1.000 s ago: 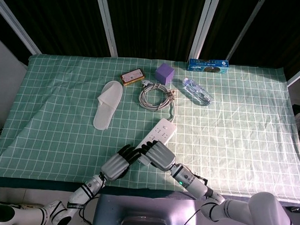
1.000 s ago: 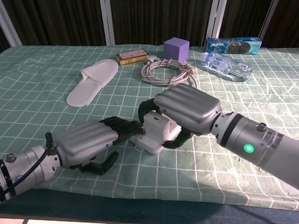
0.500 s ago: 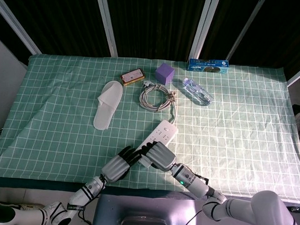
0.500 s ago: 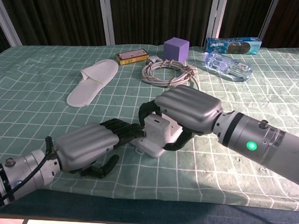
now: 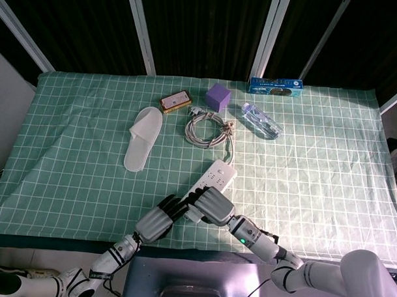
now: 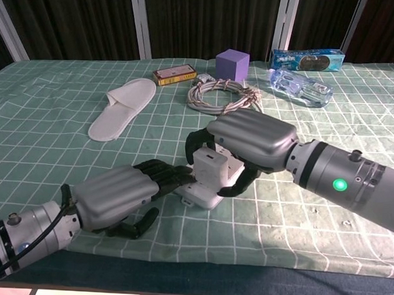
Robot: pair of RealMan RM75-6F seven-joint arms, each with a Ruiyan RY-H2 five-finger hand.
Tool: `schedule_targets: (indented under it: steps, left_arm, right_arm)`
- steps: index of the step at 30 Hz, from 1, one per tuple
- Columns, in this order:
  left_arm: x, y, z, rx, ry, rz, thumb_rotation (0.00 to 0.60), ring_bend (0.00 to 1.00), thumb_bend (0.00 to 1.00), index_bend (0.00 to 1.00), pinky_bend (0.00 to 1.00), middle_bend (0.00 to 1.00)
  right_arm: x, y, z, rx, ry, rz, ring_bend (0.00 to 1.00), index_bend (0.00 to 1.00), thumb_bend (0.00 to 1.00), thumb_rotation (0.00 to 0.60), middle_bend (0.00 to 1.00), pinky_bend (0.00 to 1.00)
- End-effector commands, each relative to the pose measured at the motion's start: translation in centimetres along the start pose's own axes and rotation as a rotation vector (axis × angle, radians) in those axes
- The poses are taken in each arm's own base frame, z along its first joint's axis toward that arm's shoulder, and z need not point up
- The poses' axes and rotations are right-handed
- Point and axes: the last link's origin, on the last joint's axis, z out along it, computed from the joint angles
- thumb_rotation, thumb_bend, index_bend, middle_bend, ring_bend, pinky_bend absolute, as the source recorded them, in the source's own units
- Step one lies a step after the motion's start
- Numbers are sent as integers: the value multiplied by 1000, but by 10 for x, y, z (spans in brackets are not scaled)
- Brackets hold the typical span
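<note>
A: Right hand [image 6: 249,140] first — we see it arched over the near end of the white power strip [image 5: 212,178], fingers curled down both sides, so we log it as grasping the white plug seated there.

B: Agreed. Left hand [image 6: 116,195]?

A: Its dark fingertips [image 6: 173,174] reach to the strip's near left corner and touch it. Fingers lie stretched toward it, thumb hanging below; we can't tell if it really grips, so we mark that as unclear.

B: Where's the strip?

A: Near edge of the table, centre, lying on the green checked cloth [image 5: 315,172], long axis running far-right. Near end looks slightly raised in the chest view.

B: Outward from there?

A: Its cable goes far to a coiled cord [image 5: 206,129] just beyond. Left of the coil, a white slipper [image 5: 141,146]. Far of the coil, a purple cube [image 5: 218,96], with a small brown box [image 5: 175,101] to its left. Right of the coil, a clear water bottle [image 5: 261,121] on its side. At the far edge, a blue packet [image 5: 275,85].
</note>
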Motion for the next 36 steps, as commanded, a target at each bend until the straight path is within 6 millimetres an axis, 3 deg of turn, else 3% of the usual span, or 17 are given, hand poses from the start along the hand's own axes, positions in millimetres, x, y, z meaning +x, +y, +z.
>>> schedule_targets:
  steps: [1,11,16,27,33,36]
  left_arm:
    - [-2,1,0,-3,-5,1,600,20,727,0,55,79]
    - [1,2,1,-10,10,-3,600,20,727,0,54,79]
    - [11,-2,1,-7,39,-9,600,21,726,0,54,78]
    - [30,-14,-9,8,97,-18,600,21,726,0,55,77]
    - [35,-23,-14,34,108,-14,600,19,725,0,53,77]
    - [37,-26,-17,44,117,-15,600,17,716,0,51,75]
  right_arm:
    - [1,0,-1,2,2,2,476,709,407,600,529,702]
    - [5,3,-7,4,21,0,476,709,408,600,529,702]
    - [17,10,-20,3,50,-14,476,704,408,600,529,702]
    - [44,60,-96,-71,-14,-244,476,689,408,600,529,702]
    - [35,89,-128,-144,-170,-455,476,678,408,600,529,702]
    - [28,99,-134,-184,-243,-562,476,650,407,600,529,702]
